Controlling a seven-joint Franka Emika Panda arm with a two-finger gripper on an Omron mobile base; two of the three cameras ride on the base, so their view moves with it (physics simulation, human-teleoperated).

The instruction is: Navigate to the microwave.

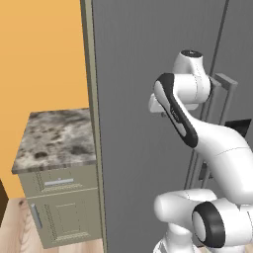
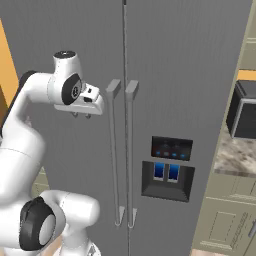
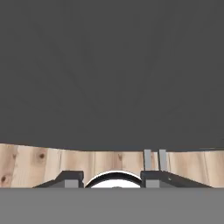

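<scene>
You're parked square in front of the grey fridge (image 2: 170, 75), arm folded up with the gripper (image 2: 81, 115) pointing down by the left door, close to its handles (image 2: 122, 150). Jaws spread wide, nothing in them. Microwave (image 2: 243, 111) sits at the far right edge on the marble counter (image 2: 235, 157). To your left, another counter (image 1: 54, 141) against the orange wall (image 1: 39, 54)
</scene>
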